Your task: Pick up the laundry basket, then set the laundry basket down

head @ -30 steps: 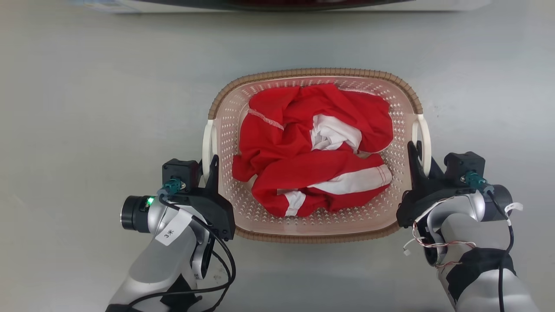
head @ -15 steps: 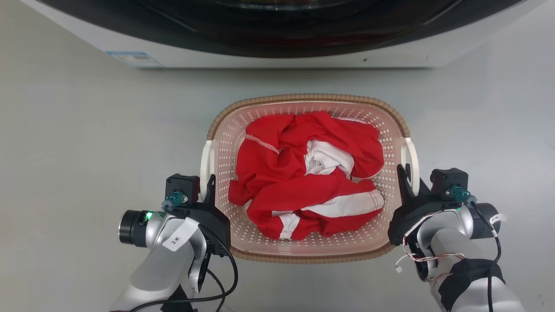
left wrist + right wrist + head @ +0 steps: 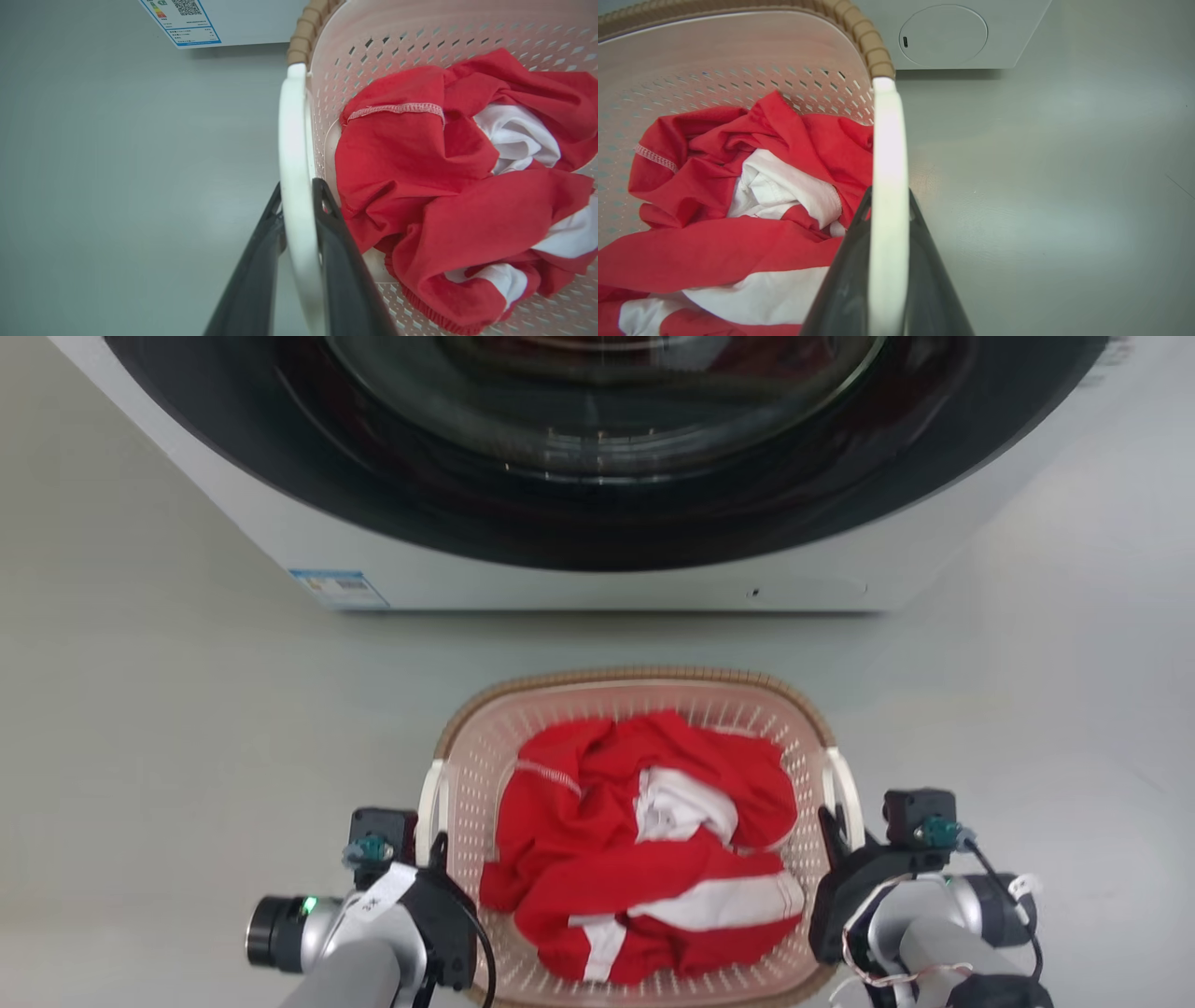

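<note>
- Jaws of the left gripper (image 3: 298,184) are clamped on the white left handle (image 3: 292,135) of the laundry basket (image 3: 635,676), with one dark finger on the handle's outer side and one on its inner side.
- Jaws of the right gripper (image 3: 888,191) are clamped the same way on the white right handle (image 3: 888,135), a finger on each side of it.
- Between the two grippers, at the lower middle of the head view, the laundry basket is in front of the washing machine (image 3: 597,586) and apart from it. A strip of grey floor (image 3: 168,728) lies between them. Whether the basket's bottom touches the floor cannot be told.
- Red and white clothing (image 3: 644,859) lies crumpled inside the pale pink perforated walls, below the brown woven-look rim.
- The washing machine is white with a dark round door (image 3: 607,448). A small label (image 3: 338,588) sits near its lower left corner, and a round cap (image 3: 943,35) shows low on its front in the right wrist view.
</note>
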You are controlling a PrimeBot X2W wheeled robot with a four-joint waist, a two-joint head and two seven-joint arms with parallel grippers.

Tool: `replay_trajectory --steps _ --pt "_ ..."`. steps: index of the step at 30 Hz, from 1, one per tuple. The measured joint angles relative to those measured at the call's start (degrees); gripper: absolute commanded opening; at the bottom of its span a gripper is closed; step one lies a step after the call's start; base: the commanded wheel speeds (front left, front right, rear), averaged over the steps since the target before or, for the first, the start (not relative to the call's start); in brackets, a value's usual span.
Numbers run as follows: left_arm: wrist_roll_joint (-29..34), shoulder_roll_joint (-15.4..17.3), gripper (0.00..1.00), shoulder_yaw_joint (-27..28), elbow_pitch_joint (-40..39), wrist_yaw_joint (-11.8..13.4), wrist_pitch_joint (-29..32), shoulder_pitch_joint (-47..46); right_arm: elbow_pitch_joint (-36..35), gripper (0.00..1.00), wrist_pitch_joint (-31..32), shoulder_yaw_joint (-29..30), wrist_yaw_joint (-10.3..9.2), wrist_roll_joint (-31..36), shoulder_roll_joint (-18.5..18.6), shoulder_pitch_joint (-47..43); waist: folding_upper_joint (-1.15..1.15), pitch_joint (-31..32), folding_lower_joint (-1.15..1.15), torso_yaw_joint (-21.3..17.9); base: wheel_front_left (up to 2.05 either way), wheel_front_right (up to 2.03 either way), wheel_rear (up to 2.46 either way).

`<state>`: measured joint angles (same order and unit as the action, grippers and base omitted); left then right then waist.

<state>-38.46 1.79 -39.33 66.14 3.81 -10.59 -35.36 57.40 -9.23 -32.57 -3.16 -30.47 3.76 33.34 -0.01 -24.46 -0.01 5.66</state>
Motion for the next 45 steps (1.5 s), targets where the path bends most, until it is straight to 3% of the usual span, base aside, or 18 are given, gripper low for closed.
replay_trajectory --steps 28,45 --pt "-3.7 0.6 0.00 -2.8 4.8 -3.3 5.8 17.0 -2.9 0.00 10.3 -16.1 -3.63 -17.2 0.0 -15.9 0.00 23.4 0.00 -2.8 0.00 0.00 0.00" --pt "-4.2 0.8 0.00 -3.4 4.8 -3.3 6.0 17.1 -2.6 0.00 10.7 -19.7 -4.42 -21.6 0.1 -16.0 0.01 26.6 0.01 -3.3 0.00 0.00 0.00"
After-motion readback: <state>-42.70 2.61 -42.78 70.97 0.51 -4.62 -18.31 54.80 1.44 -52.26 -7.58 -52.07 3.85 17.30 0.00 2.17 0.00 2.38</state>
